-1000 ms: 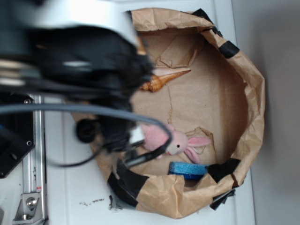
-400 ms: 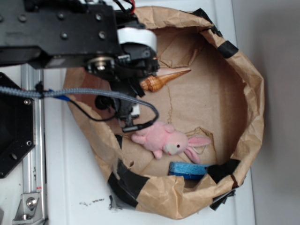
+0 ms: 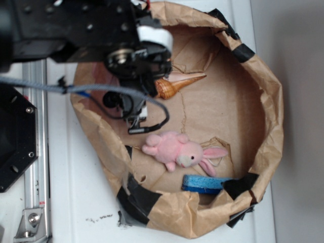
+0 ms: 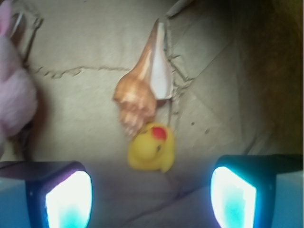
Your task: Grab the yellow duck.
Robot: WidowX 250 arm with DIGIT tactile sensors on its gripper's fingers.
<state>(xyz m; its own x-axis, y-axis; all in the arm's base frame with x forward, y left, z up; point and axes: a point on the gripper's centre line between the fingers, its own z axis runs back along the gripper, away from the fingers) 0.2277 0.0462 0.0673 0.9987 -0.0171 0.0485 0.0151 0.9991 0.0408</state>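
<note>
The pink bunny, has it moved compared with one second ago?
No. The pink bunny was half hidden by the arm a second ago, but its ear lies at the same spot above the blue sponge in the exterior view.

Yellow duck (image 4: pixel 151 147): hidden in exterior view behind my arm (image 3: pixel 86 30); seen in wrist view only, soft focus. My gripper (image 4: pixel 151 190): only two finger pads (image 4: pixel 69 199) in frame, cut by bottom edge at 6 o'clock, glare-washed; in exterior view fingertips hidden by own housing. Pink bunny (image 4: pixel 14 95): cut by left edge at 9 o'clock in wrist view. Seashell (image 3: pixel 177 85): wide end partly covered by arm in exterior view. Blue block (image 3: pixel 202 183): right end tucked under paper wall (image 3: pixel 273 116).
</note>
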